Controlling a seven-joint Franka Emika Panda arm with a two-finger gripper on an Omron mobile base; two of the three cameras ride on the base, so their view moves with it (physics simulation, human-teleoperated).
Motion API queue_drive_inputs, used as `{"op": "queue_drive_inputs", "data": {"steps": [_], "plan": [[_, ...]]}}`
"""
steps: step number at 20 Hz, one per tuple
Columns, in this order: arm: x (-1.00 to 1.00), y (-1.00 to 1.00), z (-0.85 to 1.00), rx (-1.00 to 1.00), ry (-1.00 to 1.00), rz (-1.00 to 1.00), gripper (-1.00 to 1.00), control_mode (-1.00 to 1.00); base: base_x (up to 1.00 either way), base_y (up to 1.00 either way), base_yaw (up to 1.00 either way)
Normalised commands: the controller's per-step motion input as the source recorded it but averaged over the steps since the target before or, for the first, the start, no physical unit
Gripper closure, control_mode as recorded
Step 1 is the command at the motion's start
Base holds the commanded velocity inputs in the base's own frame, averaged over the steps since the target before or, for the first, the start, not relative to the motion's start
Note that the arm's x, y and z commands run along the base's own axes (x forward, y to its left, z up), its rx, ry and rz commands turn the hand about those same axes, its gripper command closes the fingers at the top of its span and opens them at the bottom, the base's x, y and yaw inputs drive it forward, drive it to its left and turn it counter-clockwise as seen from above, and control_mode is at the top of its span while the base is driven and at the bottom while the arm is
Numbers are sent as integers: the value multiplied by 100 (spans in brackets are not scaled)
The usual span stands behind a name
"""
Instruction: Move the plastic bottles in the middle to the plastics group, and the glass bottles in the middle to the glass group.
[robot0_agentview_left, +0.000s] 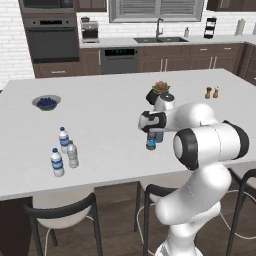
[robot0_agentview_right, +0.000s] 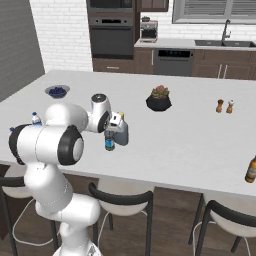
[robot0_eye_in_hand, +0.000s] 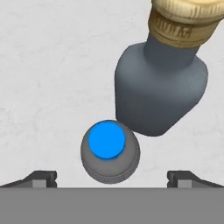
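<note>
Our end effector wide open above blue-capped plastic bottle; glass bottle touching it, we risk toppling glass on descent.

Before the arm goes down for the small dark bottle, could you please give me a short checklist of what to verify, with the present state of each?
1. Hand open: ok, the fingertips stand wide apart.
2. Hand above the dark bottle: ok, its blue cap lies between the fingertips in the hand view.
3. Dark bottle upright on the counter: ok.
4. Room beside the grey glass bottle: not ok, it stands right against the dark bottle; touching or not, cannot tell.
5. Plastics group standing upright: ok, at the counter's left.
6. Path leftward free: cannot tell, the arm hides part of it.
</note>
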Motion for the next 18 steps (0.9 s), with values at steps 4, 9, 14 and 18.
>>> {"op": "queue_drive_inputs", "data": {"steps": [4,9,14,18], "plan": [[19,0,0,0,0,0,-100,-100,0,0,0],[13,0,-5,0,0,0,-100,-100,0,0,0],[1,0,-15,0,0,0,-100,-100,0,0,0],[1,0,-3,0,0,0,-100,-100,0,0,0]]}}
